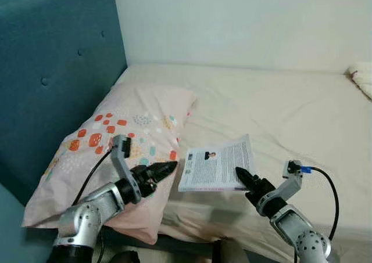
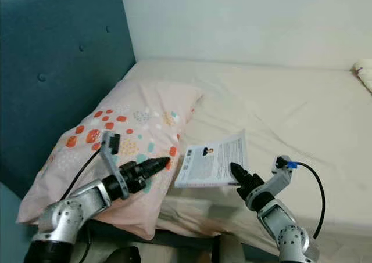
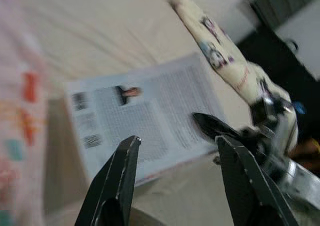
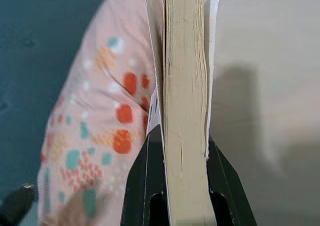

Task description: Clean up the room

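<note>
- The scene is a bed [image 1: 279,106] with a cream sheet, standing against a pale wall [image 1: 244,19]; a teal padded headboard [image 1: 52,71] rises on the robot's left side.
- A pink pillow [image 1: 136,123] with orange, teal and white spots lies at the head of the bed, against the headboard, and reaches to the near edge of the mattress.
- A second item, cream with small printed pictures [image 3: 220,51], lies at the far right edge of the bed; it looks like a pillow or cushion, but I cannot tell which.
- A book [image 1: 216,163] with a white cover, printed text and a small portrait is held in the air just beside the pillow, near the front edge of the mattress.
- The right gripper [image 1: 244,177] is at the near right corner of the book. In the right wrist view its two black fingers [image 4: 142,176] stand one on each side of the yellowish page block, pressed against the covers, so it is clamped on the book.
- From the head camera the book looks raised fully off the sheet.
- The left gripper [image 1: 163,170] is over the lower corner of the pillow, pointing toward the book. Its fingers [image 3: 120,181] are spread apart and hold nothing; the book shows between them.
- A black cable [image 1: 328,184] with a blue plug runs from the right wrist.
</note>
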Robot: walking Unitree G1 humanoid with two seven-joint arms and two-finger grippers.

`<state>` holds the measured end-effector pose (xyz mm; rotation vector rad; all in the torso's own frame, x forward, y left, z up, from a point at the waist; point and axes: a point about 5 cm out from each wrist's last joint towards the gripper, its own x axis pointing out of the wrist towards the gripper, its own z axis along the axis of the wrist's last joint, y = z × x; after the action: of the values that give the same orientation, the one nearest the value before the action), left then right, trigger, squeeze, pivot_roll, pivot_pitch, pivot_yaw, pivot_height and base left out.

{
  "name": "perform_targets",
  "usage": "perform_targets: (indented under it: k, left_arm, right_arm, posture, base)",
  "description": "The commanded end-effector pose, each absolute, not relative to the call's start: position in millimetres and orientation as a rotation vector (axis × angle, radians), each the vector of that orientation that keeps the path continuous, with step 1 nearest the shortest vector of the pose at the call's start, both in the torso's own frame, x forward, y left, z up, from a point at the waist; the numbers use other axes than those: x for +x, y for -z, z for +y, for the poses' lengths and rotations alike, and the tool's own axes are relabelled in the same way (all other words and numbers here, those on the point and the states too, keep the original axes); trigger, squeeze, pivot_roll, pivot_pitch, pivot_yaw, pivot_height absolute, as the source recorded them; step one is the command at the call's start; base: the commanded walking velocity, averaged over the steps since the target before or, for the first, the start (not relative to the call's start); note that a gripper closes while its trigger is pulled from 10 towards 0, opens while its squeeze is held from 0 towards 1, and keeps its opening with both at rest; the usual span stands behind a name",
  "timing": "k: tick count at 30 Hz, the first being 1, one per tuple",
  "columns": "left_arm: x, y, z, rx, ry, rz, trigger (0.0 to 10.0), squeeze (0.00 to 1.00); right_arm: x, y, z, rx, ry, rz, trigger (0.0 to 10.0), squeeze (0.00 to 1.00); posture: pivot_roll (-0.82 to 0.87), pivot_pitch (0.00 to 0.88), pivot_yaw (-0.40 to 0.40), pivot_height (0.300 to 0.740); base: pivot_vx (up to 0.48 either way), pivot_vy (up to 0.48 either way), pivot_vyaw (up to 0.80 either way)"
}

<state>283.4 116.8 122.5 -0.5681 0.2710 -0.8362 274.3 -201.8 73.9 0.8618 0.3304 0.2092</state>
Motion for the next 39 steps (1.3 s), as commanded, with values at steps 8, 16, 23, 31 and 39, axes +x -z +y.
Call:
perform_targets:
  k: [8,16,23,31,39]
  left_arm:
    - [279.7,-119.8,118.7,-0.470,0.839,0.266,10.0,0.00]
    - [282.9,-125.6,119.8,-0.482,0.809,0.216,10.0,0.00]
    - [283.5,-129.4,115.2,-0.475,0.808,0.181,10.0,0.00]
    - [282.1,-128.2,114.4,-0.460,0.815,0.182,10.0,0.00]
    - [278.6,-129.6,110.7,-0.454,0.854,0.175,10.0,0.00]
  right_arm:
    - [282.6,-70.6,-207.4,0.836,-0.199,0.353,0.0,0.00]
    - [291.8,-70.1,-208.7,0.808,-0.210,0.364,0.0,0.00]
    - [304.6,-70.9,-200.0,0.792,-0.250,0.371,5.6,0.00]
    - [310.8,-65.8,-191.3,0.784,-0.283,0.399,10.0,0.00]
    - [320.1,-67.3,-185.8,0.774,-0.298,0.380,10.0,0.00]
  posture:
    - [-0.02,0.075,-0.018,0.585]
    - [-0.01,0.087,-0.007,0.585]
    - [0.00,0.092,-0.004,0.585]
    - [0.01,0.095,-0.004,0.585]
    - [0.01,0.095,-0.003,0.585]
  base:
    - [0.000,0.000,0.00]
    - [0.000,0.000,0.00]
    - [0.000,0.000,0.00]
    - [0.000,0.000,0.00]
    - [0.000,0.000,0.00]
